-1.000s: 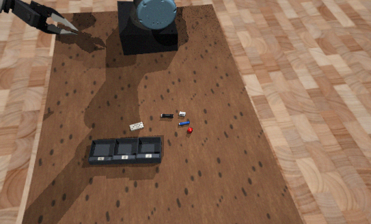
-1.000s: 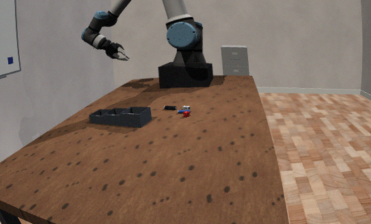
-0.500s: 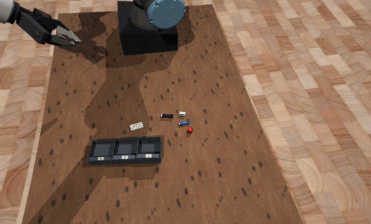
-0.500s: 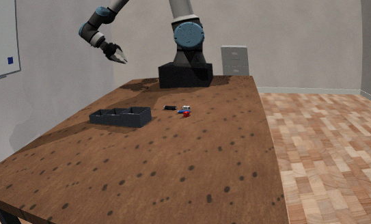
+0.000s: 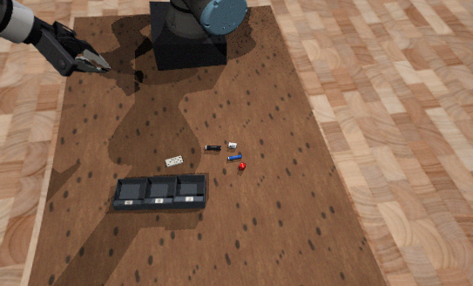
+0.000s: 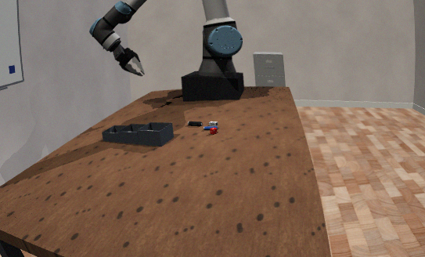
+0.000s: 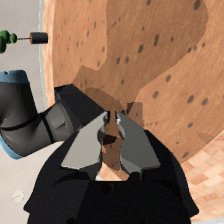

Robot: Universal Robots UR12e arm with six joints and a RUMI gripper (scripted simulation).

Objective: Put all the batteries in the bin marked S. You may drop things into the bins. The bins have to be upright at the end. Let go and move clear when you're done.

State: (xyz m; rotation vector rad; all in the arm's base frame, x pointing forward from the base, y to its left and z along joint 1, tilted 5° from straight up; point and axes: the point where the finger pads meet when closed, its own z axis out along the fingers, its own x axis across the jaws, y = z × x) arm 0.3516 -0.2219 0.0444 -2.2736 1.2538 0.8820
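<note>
My gripper [image 5: 101, 66] hangs high above the table's back left corner, shut and empty; it also shows in the exterior view [image 6: 138, 71] and in the wrist view [image 7: 114, 120]. A black battery [image 5: 212, 147] lies at mid-table, with a small white-and-grey item [image 5: 232, 145] beside it and a blue battery [image 5: 234, 157] just in front. A red object [image 5: 242, 166] lies next to the blue one. A dark three-compartment bin row [image 5: 159, 192] stands upright to the front left, with small labels too small to read. The same cluster [image 6: 209, 127] and bin row [image 6: 138, 133] show in the exterior view.
A white domino-like tile [image 5: 174, 161] lies between the bins and the batteries. The arm's dark base block [image 5: 188, 41] stands at the table's back edge. A grey cabinet [image 6: 268, 69] stands behind the table.
</note>
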